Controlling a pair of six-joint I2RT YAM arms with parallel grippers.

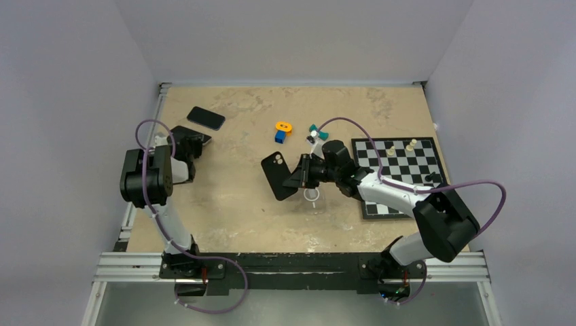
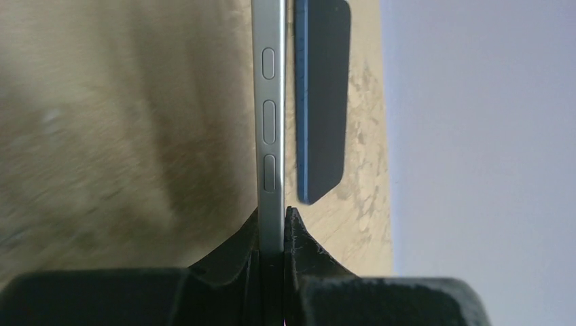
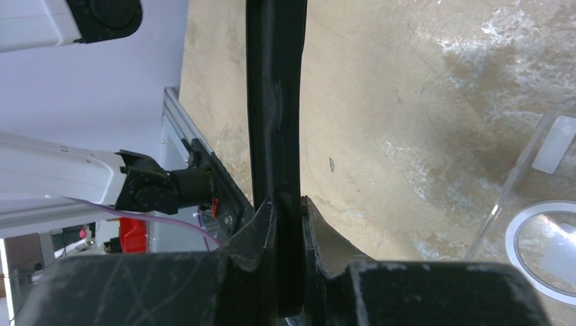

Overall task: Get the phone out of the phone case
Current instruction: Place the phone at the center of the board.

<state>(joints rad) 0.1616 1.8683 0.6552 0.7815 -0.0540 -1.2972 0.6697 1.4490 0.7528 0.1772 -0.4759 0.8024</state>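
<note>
My left gripper (image 1: 191, 145) is shut on a phone (image 1: 189, 136) at the left side of the table. In the left wrist view the phone's silver edge with three side buttons (image 2: 270, 122) runs up from between the closed fingers (image 2: 272, 217). My right gripper (image 1: 303, 172) is shut on a black phone case (image 1: 279, 175) with a camera cutout, held near the table's middle. In the right wrist view the case (image 3: 275, 102) stands edge-on between the fingers (image 3: 285, 204). The two are well apart.
A second dark phone with a blue edge (image 1: 206, 117) lies at the back left, also in the left wrist view (image 2: 322, 95). A clear case with a white ring (image 1: 312, 195) lies under the right wrist. A chessboard (image 1: 397, 173) with pieces is at the right. Small orange-blue (image 1: 282, 130) and teal (image 1: 314, 132) toys lie behind.
</note>
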